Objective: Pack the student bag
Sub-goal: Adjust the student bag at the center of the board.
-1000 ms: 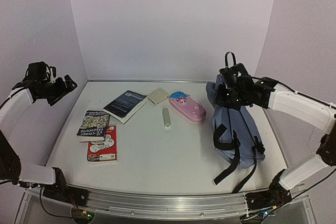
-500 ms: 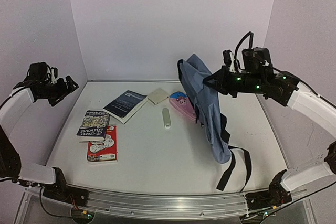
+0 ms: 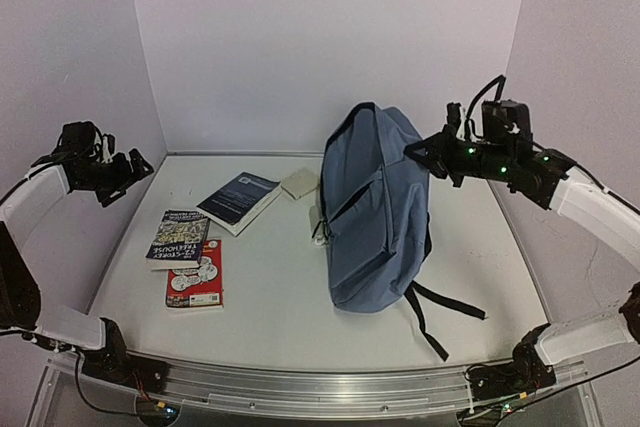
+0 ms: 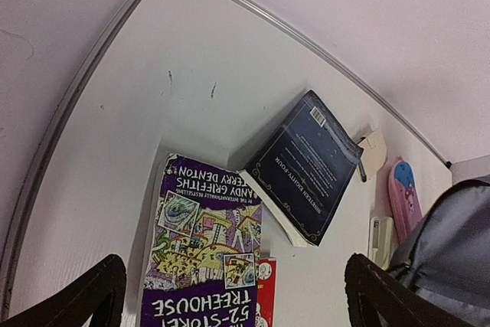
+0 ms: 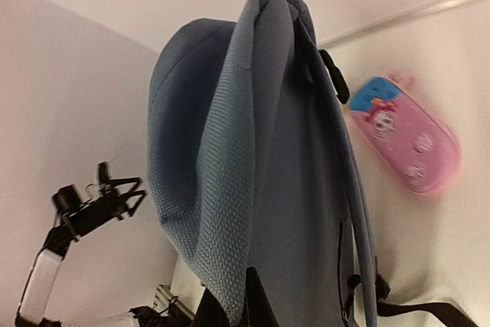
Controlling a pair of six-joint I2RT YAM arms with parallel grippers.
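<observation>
While right gripper [image 3: 420,152] pinches student bag [image 3: 375,217] upright on white table [image 3: 270,297] (lilac walls [image 3: 320,37]); left gripper [image 4: 233,281] spread.

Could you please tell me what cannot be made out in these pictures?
- Top view: the student bag hides the pink case.
- Bag's inside: shown in no view.
- Right wrist view: bottom edge crops the right gripper.
- Left wrist view: the bottom edge crops most of the red book.

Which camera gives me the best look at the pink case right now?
Right wrist: the pink case lies nearly whole in view beside the student bag. Left wrist shows it small and foreshortened at the far side; in top external the bag hides it.
</observation>
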